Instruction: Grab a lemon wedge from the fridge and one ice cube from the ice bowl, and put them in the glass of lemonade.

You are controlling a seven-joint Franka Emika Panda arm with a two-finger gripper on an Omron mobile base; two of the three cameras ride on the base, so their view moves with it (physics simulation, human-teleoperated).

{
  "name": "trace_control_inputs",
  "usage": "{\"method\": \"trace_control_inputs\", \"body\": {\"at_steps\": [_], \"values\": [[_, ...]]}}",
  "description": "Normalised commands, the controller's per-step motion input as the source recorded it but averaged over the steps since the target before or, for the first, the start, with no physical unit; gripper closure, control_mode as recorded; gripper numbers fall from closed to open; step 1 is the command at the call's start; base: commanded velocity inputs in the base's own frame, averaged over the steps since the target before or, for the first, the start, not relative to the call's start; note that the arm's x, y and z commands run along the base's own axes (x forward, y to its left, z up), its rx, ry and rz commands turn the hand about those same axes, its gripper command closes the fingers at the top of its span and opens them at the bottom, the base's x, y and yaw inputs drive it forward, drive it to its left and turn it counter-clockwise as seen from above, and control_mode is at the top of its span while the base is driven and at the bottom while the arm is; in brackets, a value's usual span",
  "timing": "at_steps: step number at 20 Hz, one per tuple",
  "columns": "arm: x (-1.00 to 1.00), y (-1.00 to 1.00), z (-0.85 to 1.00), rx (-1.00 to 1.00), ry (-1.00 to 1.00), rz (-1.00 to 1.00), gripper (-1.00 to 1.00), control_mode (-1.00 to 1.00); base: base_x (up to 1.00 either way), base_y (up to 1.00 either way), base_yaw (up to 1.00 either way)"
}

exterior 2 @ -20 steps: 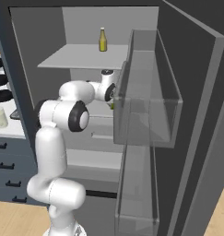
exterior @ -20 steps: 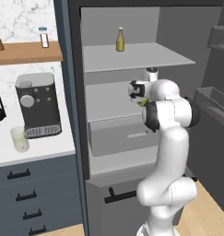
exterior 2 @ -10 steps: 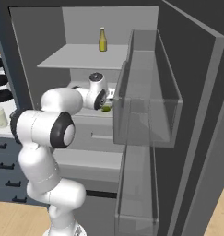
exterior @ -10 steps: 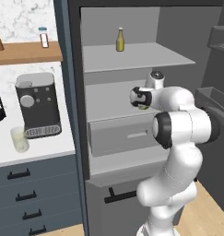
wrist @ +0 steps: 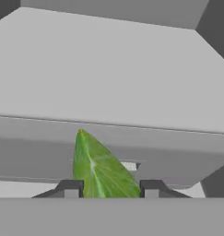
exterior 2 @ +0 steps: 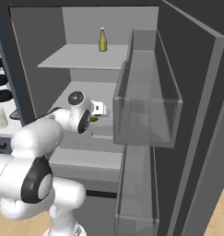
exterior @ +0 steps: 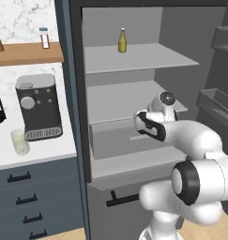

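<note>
- The wedge point(wrist: 100, 170) sits pinched between the two tips of the tool point(wrist: 111, 189), its point sticking up past them; the jaws stand narrow, closed on it, so the fruit can travel without slipping.
- In the right base view the same green speck shows at the tool point(exterior 2: 96, 118), just off the middle shelf point(exterior 2: 104, 90) of the open fridge point(exterior: 73, 93).
- The arm is folded tight: elbow low and forward, forearm rising to the wrist, hand lying roughly level in front of the drawer point(exterior: 115, 136).
- I judge the pick is done; the carry to the glass point(exterior: 20, 141) on the counter point(exterior: 40, 152), well to the left beside the coffee machine point(exterior: 38, 107), is next.
- The bottle point(exterior: 122, 40) stands untouched on the top shelf.
</note>
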Motion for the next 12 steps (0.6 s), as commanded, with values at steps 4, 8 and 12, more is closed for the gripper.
{"method": "trace_control_inputs", "body": {"at_steps": [4, 8, 12], "values": [[-1.00, 0.01, 0.78, 0.00, -0.06, 0.00, 1.00, -1.00, 0.00, 0.00, 0.00], [-1.00, 0.02, 0.61, 0.00, -0.03, 0.00, 1.00, -1.00, 0.00, 0.00, 0.00], [-1.00, 0.08, 0.50, 0.00, 0.00, 0.03, 1.00, -1.00, 0.00, 0.00, 0.00]]}}
